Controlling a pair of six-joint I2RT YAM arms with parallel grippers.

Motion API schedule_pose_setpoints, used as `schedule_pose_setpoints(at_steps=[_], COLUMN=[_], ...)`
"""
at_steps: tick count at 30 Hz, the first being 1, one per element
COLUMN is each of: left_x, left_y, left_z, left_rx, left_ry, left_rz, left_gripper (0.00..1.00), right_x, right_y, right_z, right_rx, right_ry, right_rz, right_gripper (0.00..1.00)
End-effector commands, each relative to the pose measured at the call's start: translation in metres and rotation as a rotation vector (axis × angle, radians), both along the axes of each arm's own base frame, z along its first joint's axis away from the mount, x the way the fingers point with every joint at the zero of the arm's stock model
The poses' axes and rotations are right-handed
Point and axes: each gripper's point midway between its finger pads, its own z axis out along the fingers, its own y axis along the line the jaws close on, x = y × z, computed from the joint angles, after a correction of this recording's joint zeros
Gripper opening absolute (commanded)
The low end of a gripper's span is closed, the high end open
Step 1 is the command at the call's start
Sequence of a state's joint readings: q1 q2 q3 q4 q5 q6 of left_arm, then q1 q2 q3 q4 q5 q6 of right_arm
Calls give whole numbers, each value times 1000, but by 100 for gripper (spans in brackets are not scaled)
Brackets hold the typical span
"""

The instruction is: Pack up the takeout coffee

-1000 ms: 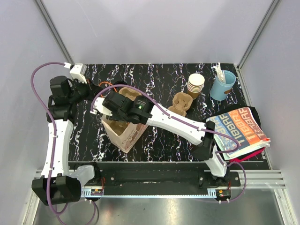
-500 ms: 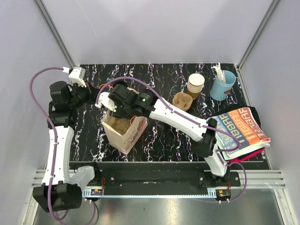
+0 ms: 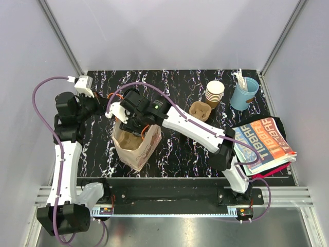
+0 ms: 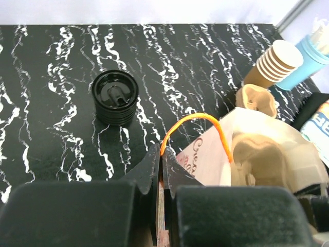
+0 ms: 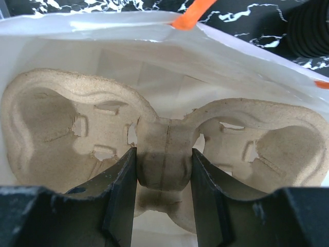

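- Top view: over the last second the right gripper point(image 3: 126, 117) had swung its wrist toward the far left. It had brought the tan moulded-pulp two-cup carrier point(image 5: 51, 118) from above the mouth down between the walls of the pale brown paper bag with orange handles point(image 3: 140, 153).
- The left gripper point(image 3: 103, 105) had kept hold of one of the bag's orange handles. By my reading the carrier was nearly seated, so loading the drink would come next.
- The takeout coffee, a single black cup under a black lid, stood on the table beyond the bag. The stack of nested tan paper cups point(image 3: 215, 93) and the light blue cup point(image 3: 243, 95) stood well off to the right.
- Left wrist view: the fingers were pressed together on the bag's orange handle. The takeout coffee with its round black plastic lid stood apart on the table beyond.
- Right wrist view: the fingers were clamped on the carrier's central bridge. Both wells looked empty, with no cup in either.
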State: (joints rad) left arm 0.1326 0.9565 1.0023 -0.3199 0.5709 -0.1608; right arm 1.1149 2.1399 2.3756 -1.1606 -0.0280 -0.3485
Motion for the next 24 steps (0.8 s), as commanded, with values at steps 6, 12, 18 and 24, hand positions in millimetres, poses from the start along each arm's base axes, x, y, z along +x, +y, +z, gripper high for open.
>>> schedule_pose_setpoints(at_steps=[6, 12, 18, 24], left_x=[12, 13, 14, 14], left_y=[16, 17, 17, 18], left_z=[9, 5, 4, 4], left_rx=[8, 7, 5, 5], left_ry=[-56, -44, -44, -45], left_rz=[96, 104, 110, 113], left_gripper=[0, 0, 0, 0], right_x=[10, 15, 11, 9], right_y=[4, 2, -1, -6], right_z=[-10, -23, -29, -35], right_rx=[6, -24, -46, -70], right_ry=[47, 54, 70, 76], right_rz=[-45, -62, -58, -54], right_gripper=[42, 43, 43, 44])
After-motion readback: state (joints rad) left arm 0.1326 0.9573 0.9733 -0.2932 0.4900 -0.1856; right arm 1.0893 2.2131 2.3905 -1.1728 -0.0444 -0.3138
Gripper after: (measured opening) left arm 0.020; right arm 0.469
